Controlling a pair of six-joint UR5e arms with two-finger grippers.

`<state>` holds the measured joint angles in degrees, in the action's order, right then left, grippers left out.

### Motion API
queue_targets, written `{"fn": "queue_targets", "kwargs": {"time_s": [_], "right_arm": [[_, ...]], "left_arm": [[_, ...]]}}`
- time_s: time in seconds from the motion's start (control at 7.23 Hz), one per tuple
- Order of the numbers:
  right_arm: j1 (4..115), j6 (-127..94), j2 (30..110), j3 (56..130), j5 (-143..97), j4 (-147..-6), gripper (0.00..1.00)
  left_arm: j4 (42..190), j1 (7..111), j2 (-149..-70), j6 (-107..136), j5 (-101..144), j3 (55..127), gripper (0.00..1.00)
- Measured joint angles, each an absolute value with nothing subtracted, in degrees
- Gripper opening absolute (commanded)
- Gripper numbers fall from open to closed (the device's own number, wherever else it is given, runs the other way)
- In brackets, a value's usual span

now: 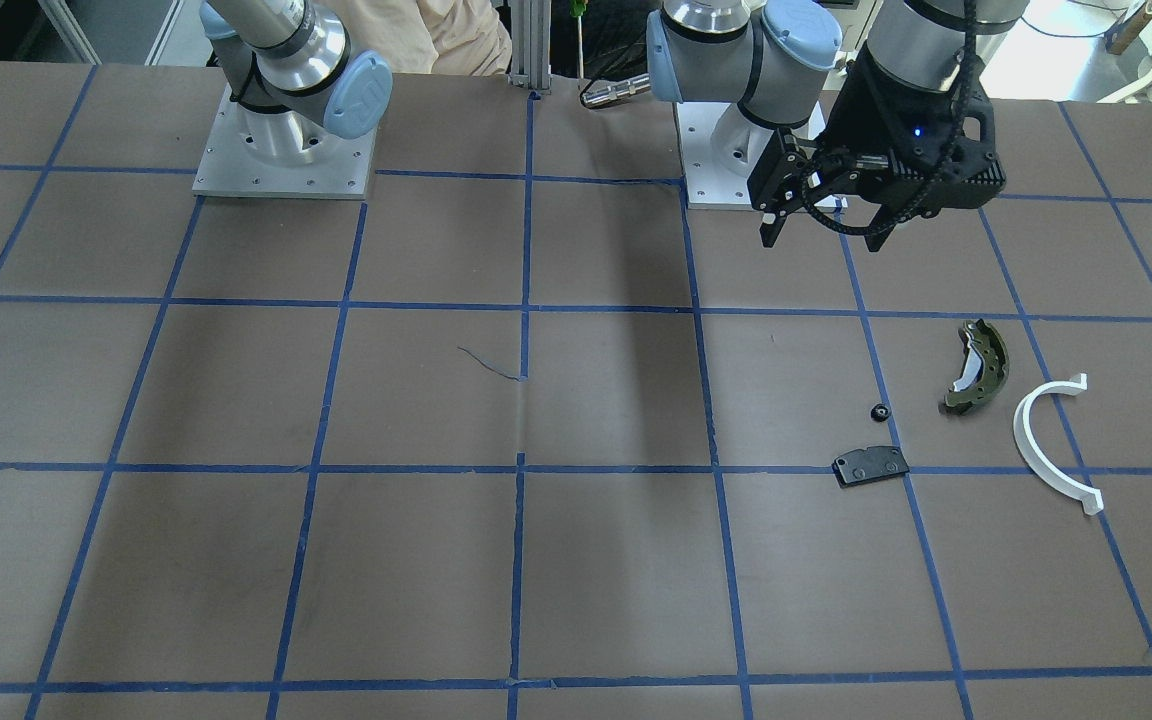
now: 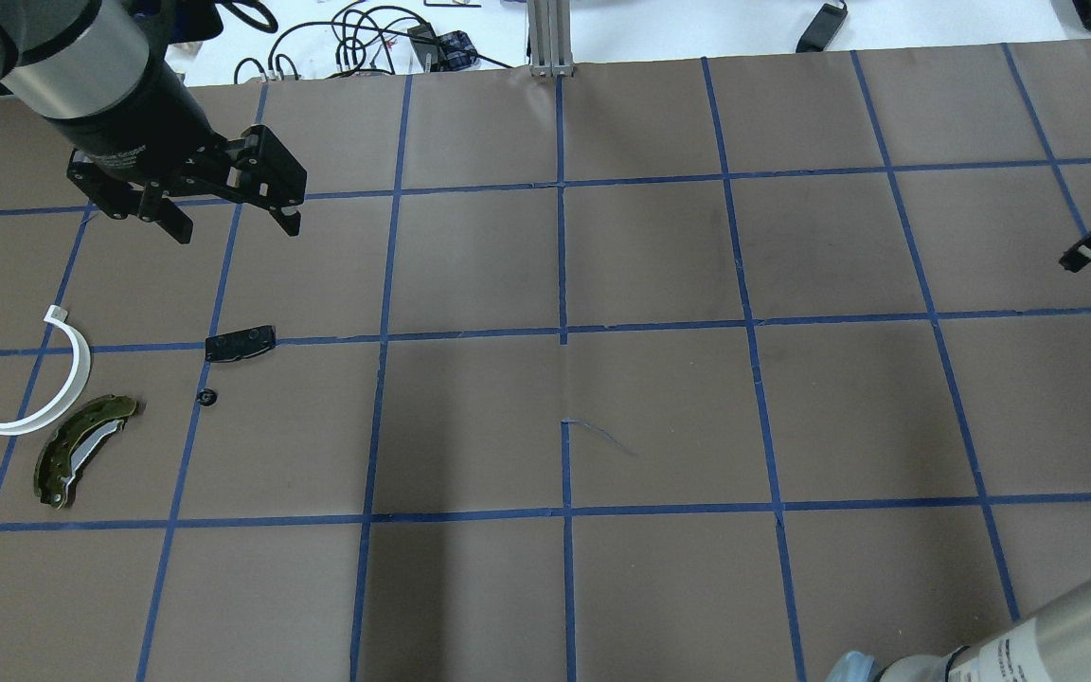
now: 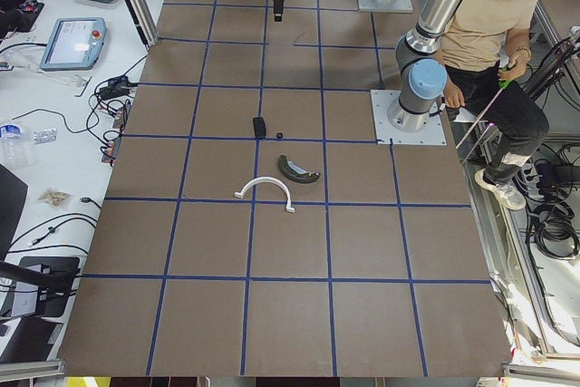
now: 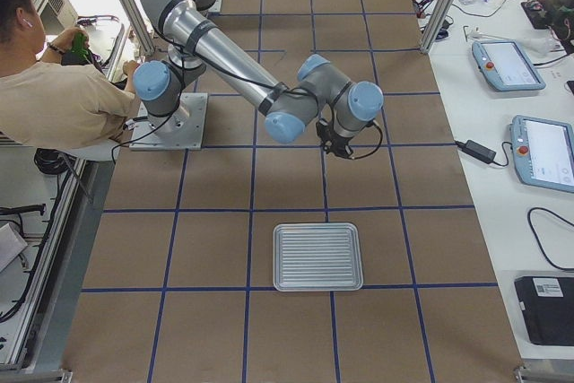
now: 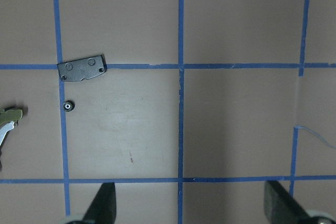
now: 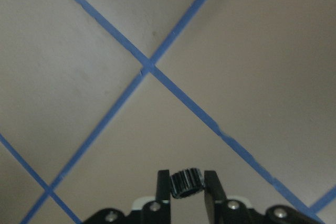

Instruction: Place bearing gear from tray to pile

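My right gripper [image 6: 187, 178] is shut on a small black toothed bearing gear [image 6: 187, 184] and holds it above the brown table; it also shows in the exterior right view [image 4: 339, 144], beyond the tray [image 4: 317, 256]. The pile holds an olive-green brake shoe [image 1: 979, 366], a white half-ring [image 1: 1046, 440] and a flat black pad [image 1: 871, 465]. A second small black gear [image 1: 879, 411] lies on the table among them. My left gripper [image 1: 826, 225] is open and empty, raised above the table beside the pile. The left wrist view shows the pad [image 5: 81, 68] and the gear [image 5: 68, 106].
The ribbed metal tray looks empty in the exterior right view. Blue tape lines grid the table [image 2: 659, 398]. The arm bases [image 1: 284, 150] stand at the table's robot side. A person [image 3: 494, 24] sits next to the right arm's base.
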<state>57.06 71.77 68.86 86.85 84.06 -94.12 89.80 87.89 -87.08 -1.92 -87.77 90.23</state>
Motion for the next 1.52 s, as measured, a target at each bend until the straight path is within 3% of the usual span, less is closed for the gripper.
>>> {"fn": "queue_targets", "kwargs": {"time_s": [0.69, 1.11, 1.52], "right_arm": [[83.1, 21.7, 78.3, 97.5, 79.2, -103.4, 0.0], [98.4, -6.1, 76.3, 103.6, 79.5, -120.4, 0.0], [109.3, -21.0, 69.1, 105.9, 79.6, -134.2, 0.0]], "left_arm": [[88.8, 87.9, -86.8, -2.0, -87.8, 90.5, 1.0], [88.8, 87.9, -86.8, -2.0, -87.8, 90.4, 1.0], [88.8, 87.9, -86.8, -2.0, -87.5, 90.3, 1.0]]}}
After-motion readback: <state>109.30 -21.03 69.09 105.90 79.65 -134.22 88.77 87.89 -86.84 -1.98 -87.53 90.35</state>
